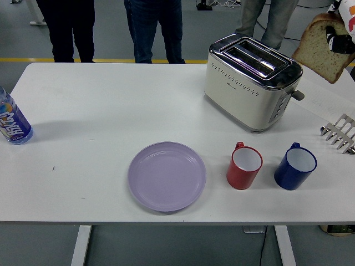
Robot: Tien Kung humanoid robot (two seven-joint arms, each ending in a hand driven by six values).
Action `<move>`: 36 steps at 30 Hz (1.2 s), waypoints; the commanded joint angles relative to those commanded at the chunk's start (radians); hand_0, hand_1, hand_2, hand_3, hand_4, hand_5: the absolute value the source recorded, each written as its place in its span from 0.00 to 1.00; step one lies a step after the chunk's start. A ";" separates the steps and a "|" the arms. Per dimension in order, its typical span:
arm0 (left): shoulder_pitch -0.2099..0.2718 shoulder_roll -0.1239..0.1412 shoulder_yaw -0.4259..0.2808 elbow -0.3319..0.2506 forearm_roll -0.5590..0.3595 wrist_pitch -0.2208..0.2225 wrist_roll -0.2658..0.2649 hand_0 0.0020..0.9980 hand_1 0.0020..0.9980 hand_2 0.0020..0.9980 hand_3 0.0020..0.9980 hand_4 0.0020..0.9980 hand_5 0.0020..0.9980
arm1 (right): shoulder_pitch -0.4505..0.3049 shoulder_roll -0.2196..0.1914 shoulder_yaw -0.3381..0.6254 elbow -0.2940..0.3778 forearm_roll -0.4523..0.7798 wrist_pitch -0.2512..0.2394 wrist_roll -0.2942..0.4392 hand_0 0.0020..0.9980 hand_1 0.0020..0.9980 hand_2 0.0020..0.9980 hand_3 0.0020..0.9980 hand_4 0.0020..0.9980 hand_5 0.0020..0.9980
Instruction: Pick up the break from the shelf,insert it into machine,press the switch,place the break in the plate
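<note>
A slice of brown bread (320,49) hangs in the air at the upper right, above and to the right of the toaster (250,82). My right hand (339,40) is shut on the slice's right edge, with black fingers (336,42) curled over it; most of the hand is cut off by the picture's edge. The cream and chrome toaster stands at the back right of the table with its two slots open upward. A lilac plate (167,175) lies near the front middle. The metal rack (339,133) sits at the right edge with nothing in it. My left hand is out of sight.
A red mug (244,166) and a blue mug (295,165) stand in front of the toaster. A water bottle (11,120) stands at the left edge. Several people stand beyond the table's far side.
</note>
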 joint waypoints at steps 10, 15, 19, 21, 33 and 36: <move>0.002 0.000 -0.001 0.000 0.003 0.001 0.001 0.35 0.46 0.61 0.73 0.61 1.00 | 0.055 0.015 -0.039 -0.031 0.046 0.000 0.000 0.20 0.31 0.50 0.54 0.49 0.00; 0.000 0.001 0.000 0.000 0.002 0.001 0.001 0.35 0.46 0.61 0.73 0.61 1.00 | 0.088 0.025 -0.053 -0.048 0.064 0.000 0.000 0.19 0.31 0.49 0.54 0.49 0.00; -0.002 0.002 0.006 0.000 -0.005 0.001 0.000 0.35 0.46 0.61 0.73 0.61 1.00 | 0.124 0.034 -0.070 -0.076 0.099 -0.001 0.000 0.19 0.31 0.49 0.54 0.49 0.00; -0.003 0.002 0.007 0.000 -0.007 0.001 0.000 0.35 0.46 0.61 0.73 0.61 1.00 | 0.149 0.043 -0.082 -0.099 0.119 0.001 0.000 0.19 0.31 0.49 0.54 0.49 0.00; -0.007 0.003 0.014 0.000 -0.014 0.003 -0.001 0.35 0.46 0.61 0.73 0.61 1.00 | 0.231 0.078 -0.115 -0.170 0.184 0.020 0.000 0.19 0.31 0.49 0.54 0.49 0.00; -0.009 0.004 0.017 0.000 -0.017 0.003 -0.002 0.35 0.46 0.61 0.73 0.61 1.00 | 0.248 0.084 -0.126 -0.188 0.193 0.021 0.000 0.19 0.31 0.49 0.54 0.49 0.00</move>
